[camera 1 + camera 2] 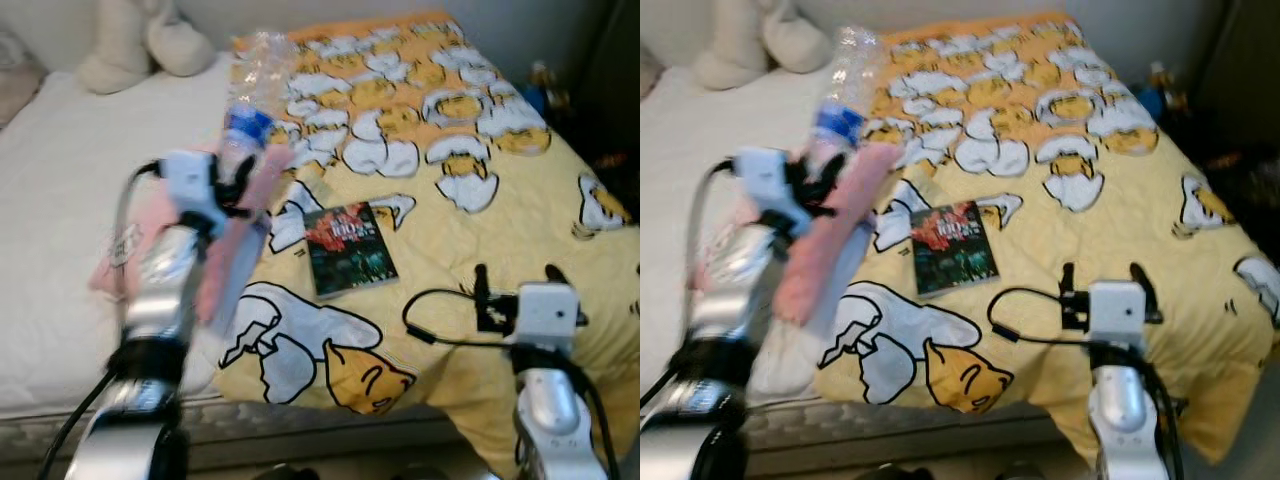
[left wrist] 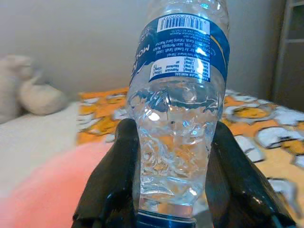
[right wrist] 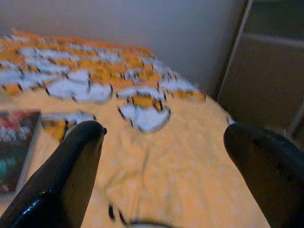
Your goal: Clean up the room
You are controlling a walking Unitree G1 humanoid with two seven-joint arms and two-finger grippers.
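Note:
My left gripper is shut on a clear plastic water bottle with a blue label, held up over the left part of the bed. In the left wrist view the bottle stands between the two black fingers, cap end towards the wrist. My right gripper hangs open over the yellow blanket near the bed's front edge, with nothing between its fingers. A dark book lies flat on the blanket between the two arms.
A pink pillow lies along the blanket's left edge, under my left arm. A cream plush toy sits at the head of the white sheet. Dark furniture stands right of the bed.

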